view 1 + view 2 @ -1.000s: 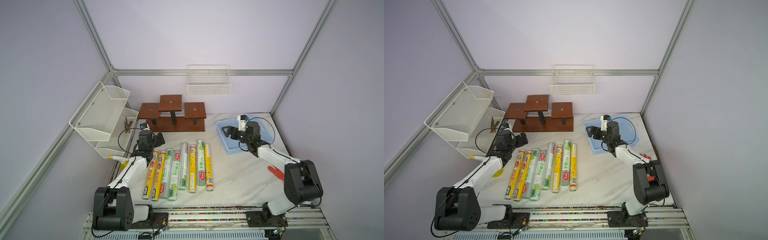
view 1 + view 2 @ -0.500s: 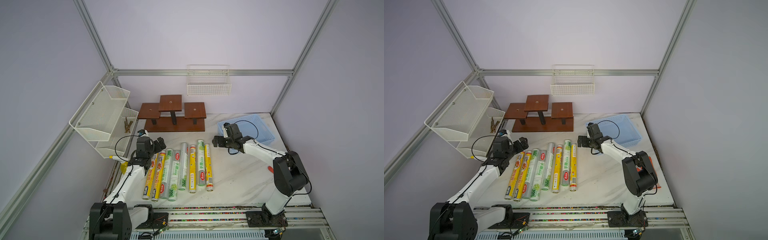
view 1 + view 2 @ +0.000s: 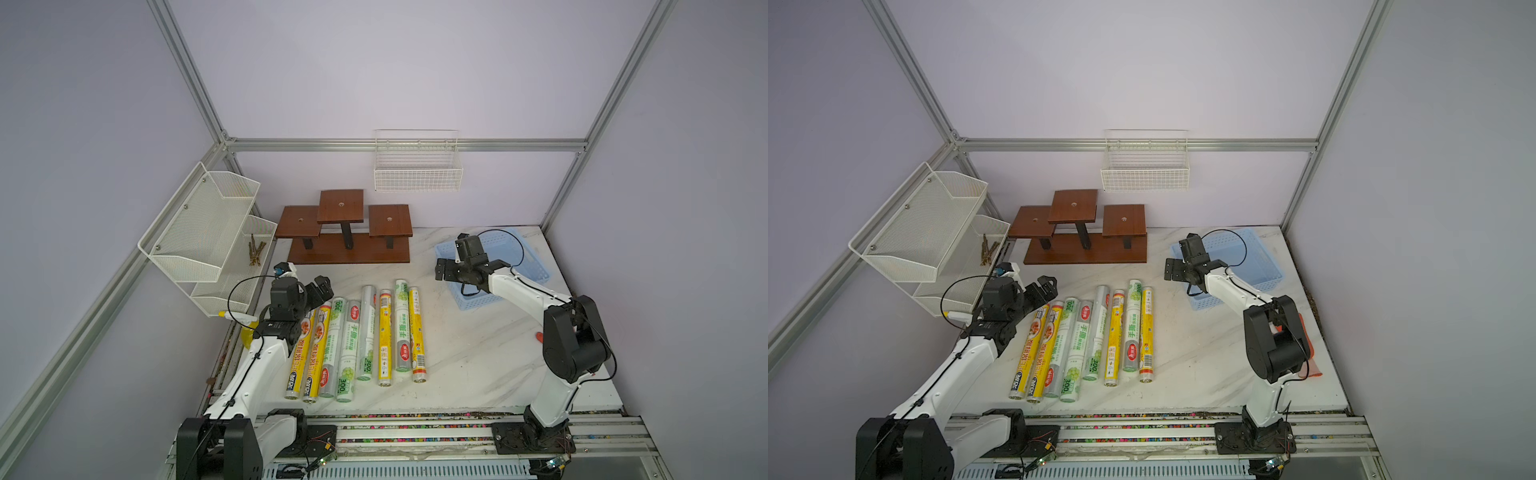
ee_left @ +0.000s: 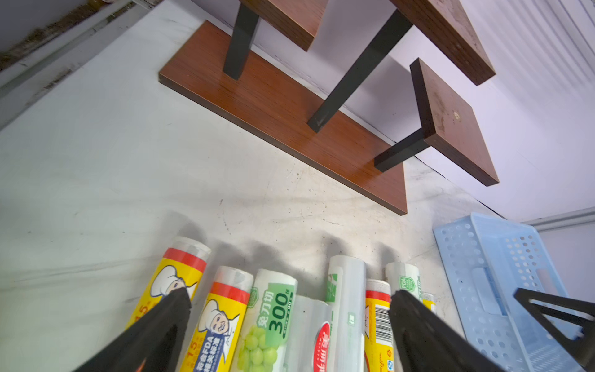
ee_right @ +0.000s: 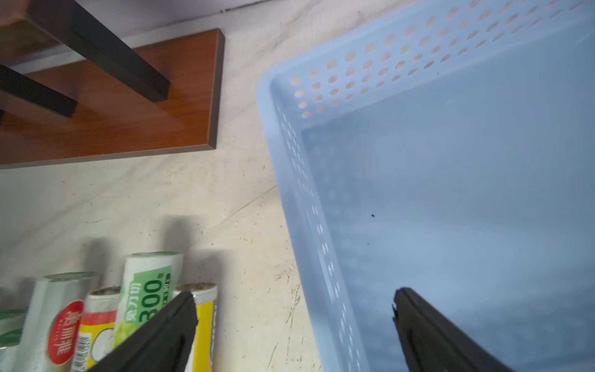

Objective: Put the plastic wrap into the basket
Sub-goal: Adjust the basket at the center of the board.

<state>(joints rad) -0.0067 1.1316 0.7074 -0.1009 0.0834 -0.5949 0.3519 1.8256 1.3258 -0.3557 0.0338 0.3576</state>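
Observation:
Several plastic wrap rolls (image 3: 368,324) (image 3: 1096,332) lie side by side on the marble table, yellow, white-green and silvery. The light blue basket (image 3: 536,266) (image 3: 1266,266) stands at the back right with nothing in it. My left gripper (image 3: 324,289) (image 3: 1047,286) hangs open just above the far ends of the leftmost rolls (image 4: 273,309), holding nothing (image 4: 289,296). My right gripper (image 3: 465,276) (image 3: 1194,274) is open and straddles the basket's left wall (image 5: 289,145). One finger is over the bare table between the rightmost roll and the basket, the other over the basket floor (image 5: 294,296).
A brown wooden stepped stand (image 3: 347,232) stands behind the rolls. A white two-tier mesh rack (image 3: 203,232) hangs on the left wall and a white wire basket (image 3: 417,166) on the back wall. A red object (image 3: 539,336) lies by the right arm's base.
The left gripper has moved only slightly, staying above the far ends of the leftmost rolls. The right gripper has come down over the basket's left wall and opened fully.

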